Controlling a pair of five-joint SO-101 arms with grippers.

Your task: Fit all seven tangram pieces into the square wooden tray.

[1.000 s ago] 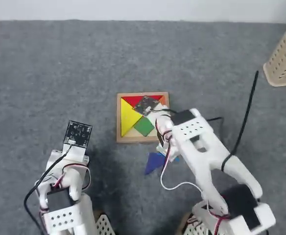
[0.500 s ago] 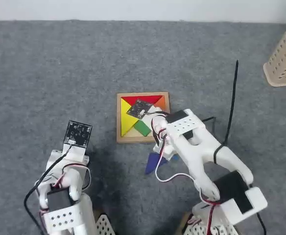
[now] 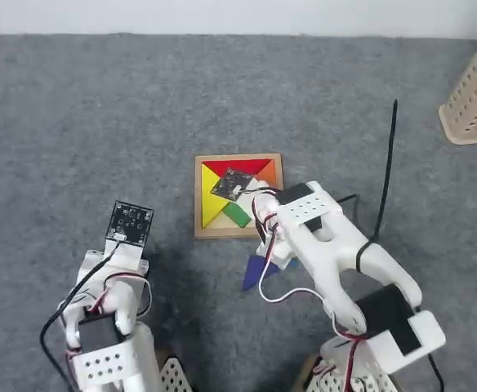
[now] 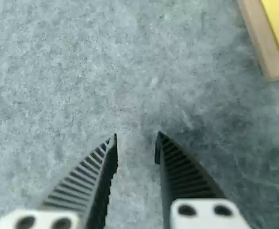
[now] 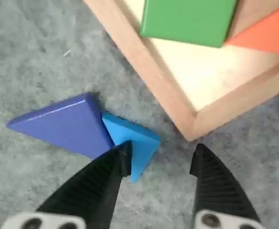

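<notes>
- While the right tool (image 5: pixel 162 153) hangs low with its jaws apart and nothing between them, one finger sits at the edge of the light blue triangle (image 5: pixel 132 137), close to where it touches the dark blue triangle (image 5: pixel 63 124).
- Both triangles lie on the grey counter (image 5: pixel 39 43), just beside the near corner of the square wooden tray (image 5: pixel 144 71).
- Risk: closing from this stance may shove the light blue triangle sideways rather than pinch it, since only one finger is near it.
- Risk: the dark blue triangle, being in contact, may be dragged along.
- Risk: the other finger stands near the tray corner, so a bump there could shift the tray and unseat fitted pieces.
- Tray contents: a green square (image 5: pixel 187 19) and an orange triangle (image 5: pixel 268 33), with bare wood in the near corner. The high view adds a yellow triangle (image 3: pixel 209 204) and a red triangle (image 3: pixel 232 168), and the arm hides part of the tray.
- The left tool (image 4: pixel 135 140) rests over bare counter, jaws slightly apart and empty.
</notes>
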